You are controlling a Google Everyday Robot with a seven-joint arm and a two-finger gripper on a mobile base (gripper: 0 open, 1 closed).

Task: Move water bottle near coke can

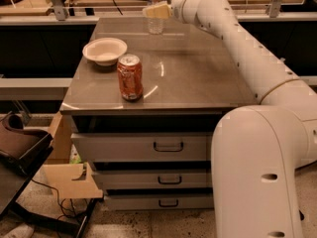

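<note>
- At the far edge of the tabletop [198, 73], near its middle, we find the water bottle [155, 26] standing upright with its long axis vertical. Its top runs out of the view.
- The bottle is a slim cylinder of clear plastic. We judge it light and easy to tip.
- The gripper [156, 10] sits at the bottle's mid-height, reaching in from the right of the view, and overlaps the bottle. We cannot tell whether it is clamped on the bottle or only level with it.
- The single arm [237, 38] is white, smooth and segmented. It rises from the lower right and extends to the far edge.
- The coke can [130, 77] stands upright near the front edge, left of centre and well apart from the bottle. It is a glossy red-orange metal cylinder with a silver top.
- Governing relation: from the gripper, the can lies toward the camera and slightly left. We judge that a pull toward the front edge with the bottle kept vertical must wait until the gripper has closed on it.
- A white bowl [105, 51], shallow and round, rests near the can, behind it and to its left. We judge the can's right side to be the freer spot for set-down.
- The tabletop is grey, smooth and reflective. Below it are drawers [168, 147] with dark handles.
</note>
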